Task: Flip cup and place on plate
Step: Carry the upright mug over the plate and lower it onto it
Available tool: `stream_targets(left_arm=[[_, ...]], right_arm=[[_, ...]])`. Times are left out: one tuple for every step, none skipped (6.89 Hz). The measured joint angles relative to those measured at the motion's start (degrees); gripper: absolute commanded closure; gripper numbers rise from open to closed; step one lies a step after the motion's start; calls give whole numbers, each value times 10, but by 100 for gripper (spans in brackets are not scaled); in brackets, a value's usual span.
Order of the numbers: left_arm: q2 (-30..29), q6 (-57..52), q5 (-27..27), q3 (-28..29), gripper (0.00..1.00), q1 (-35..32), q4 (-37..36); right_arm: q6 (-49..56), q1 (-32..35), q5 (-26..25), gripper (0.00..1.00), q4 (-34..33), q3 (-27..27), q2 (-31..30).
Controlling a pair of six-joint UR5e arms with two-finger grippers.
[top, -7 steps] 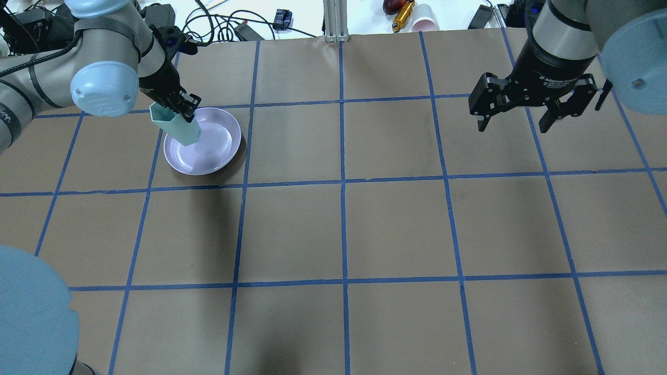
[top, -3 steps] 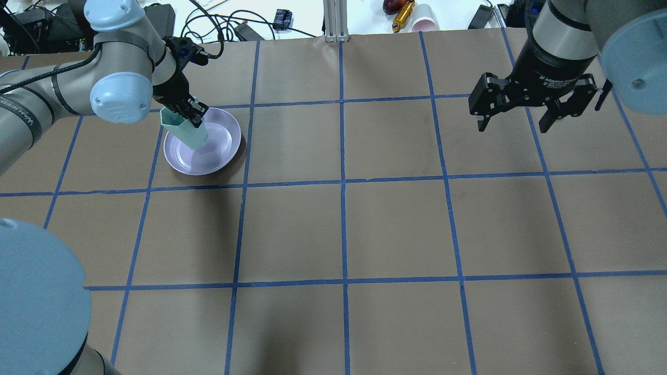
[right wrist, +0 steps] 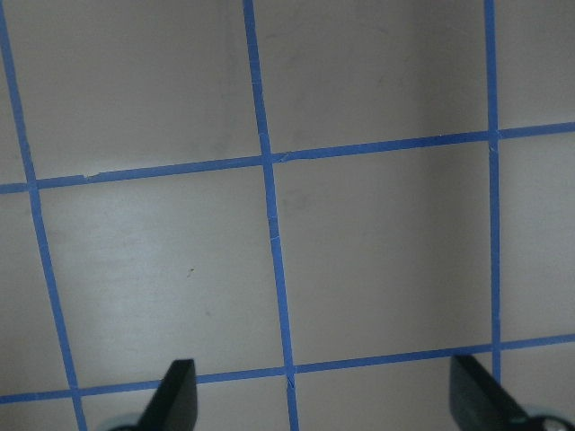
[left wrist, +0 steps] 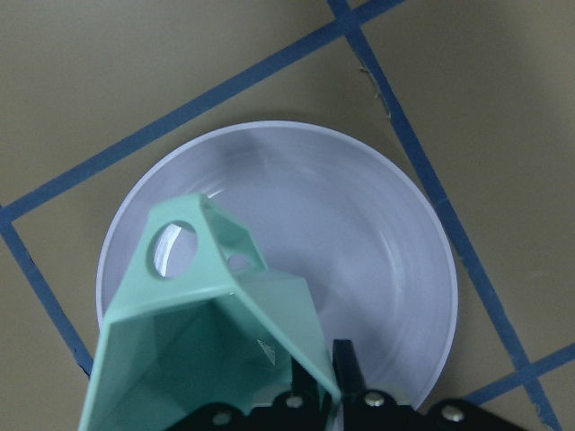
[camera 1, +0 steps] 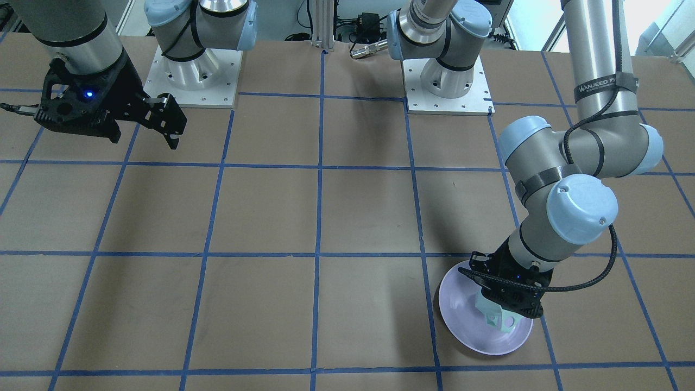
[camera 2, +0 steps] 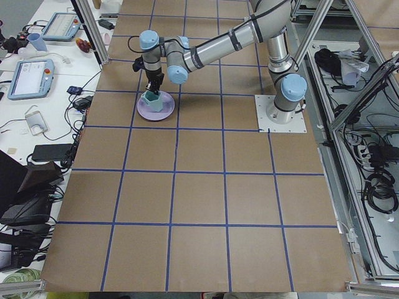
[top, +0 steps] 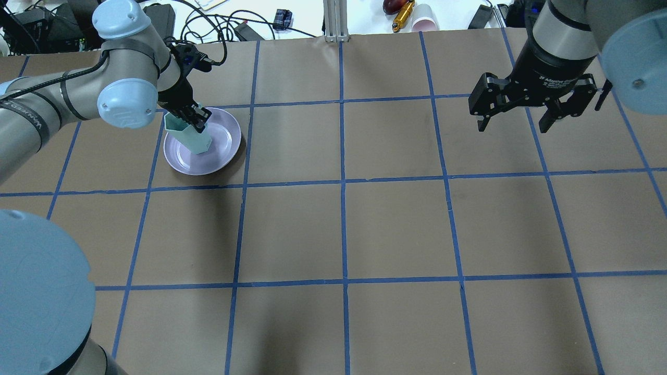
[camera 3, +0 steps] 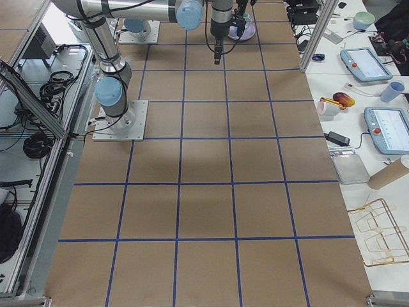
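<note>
your left gripper (top: 197, 117) is pinching the rim wall of the cup (top: 190, 136). the cup is mouth up, a bit tilted, right over the plate (top: 224, 148) at the far left. can't tell if its base touches the plate. your right gripper (top: 513, 126) hangs spread wide above the table (top: 396, 224) at the far right, holding nothing.

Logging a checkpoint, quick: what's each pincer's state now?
Left pincer: shut on the mint mug, over the lavender plate.
Right pincer: open, holding nothing.
</note>
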State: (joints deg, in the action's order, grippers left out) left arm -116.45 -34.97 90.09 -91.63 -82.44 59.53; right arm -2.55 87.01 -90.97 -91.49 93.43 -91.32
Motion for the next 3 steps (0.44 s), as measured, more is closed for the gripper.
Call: stream_targets(left_arm=[[-1, 1, 0, -8, 27, 0, -7], [-1, 1, 0, -13, 25, 0, -12], [0, 1, -2, -15, 19, 0, -15]], right_arm=[[0, 0, 0, 0, 0, 0, 0], [0, 0, 0, 0, 0, 0, 0], [0, 0, 0, 0, 0, 0, 0]])
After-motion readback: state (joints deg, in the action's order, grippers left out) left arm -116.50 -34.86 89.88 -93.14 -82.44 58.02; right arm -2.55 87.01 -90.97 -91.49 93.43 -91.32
